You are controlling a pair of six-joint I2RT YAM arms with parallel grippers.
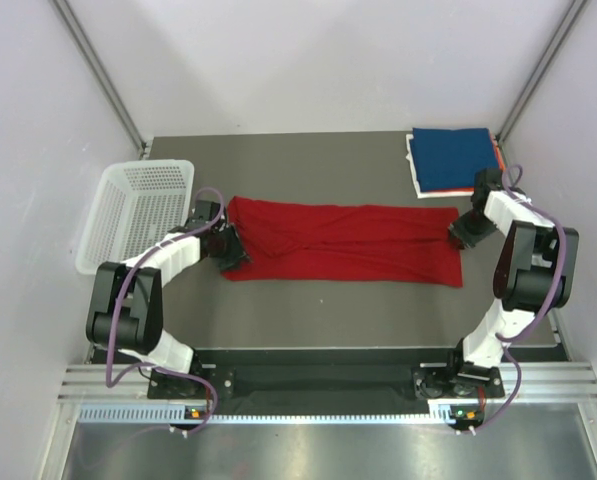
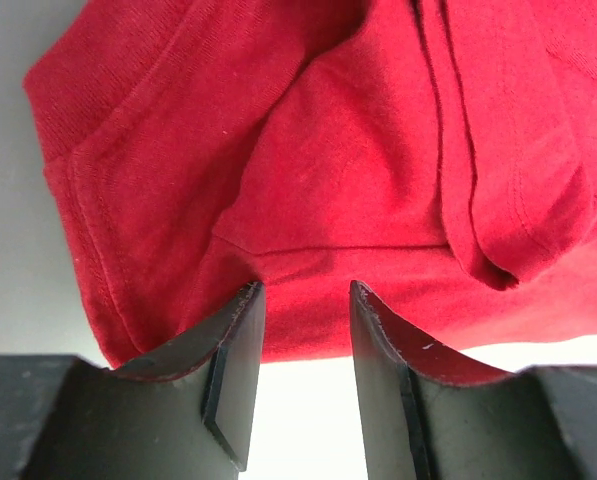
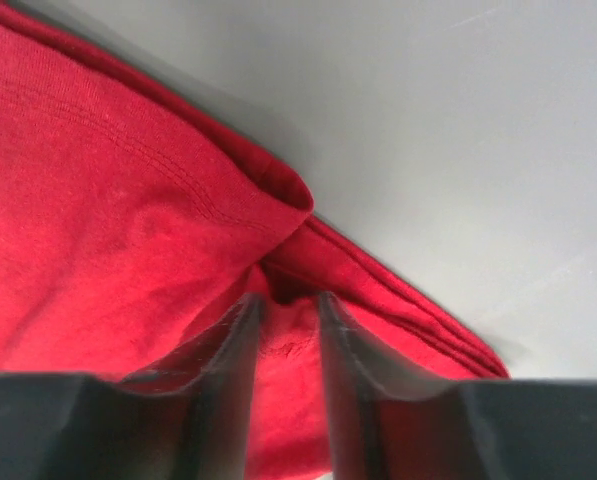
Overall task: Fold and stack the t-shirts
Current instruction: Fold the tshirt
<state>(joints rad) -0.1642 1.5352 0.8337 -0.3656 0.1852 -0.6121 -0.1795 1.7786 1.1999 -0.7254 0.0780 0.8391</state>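
A large red t-shirt (image 1: 343, 243) lies on the dark table as a long strip, folded lengthwise and creased. My left gripper (image 1: 230, 245) sits at its left end. In the left wrist view the left gripper (image 2: 306, 290) is open, with the edge of the red t-shirt (image 2: 378, 180) reaching just between its fingertips. My right gripper (image 1: 460, 232) is at the strip's right end. The right wrist view shows the right gripper (image 3: 288, 298) shut on a bunched fold of the red t-shirt (image 3: 108, 200). A folded dark blue t-shirt (image 1: 456, 160) tops a stack at the back right, with orange (image 1: 498, 155) and white (image 1: 415, 178) edges showing under it.
A white mesh basket (image 1: 138, 210) stands tilted at the left edge of the table (image 1: 318, 310), close behind my left arm. The folded stack lies just behind my right wrist. Grey walls close in the table at the back and both sides.
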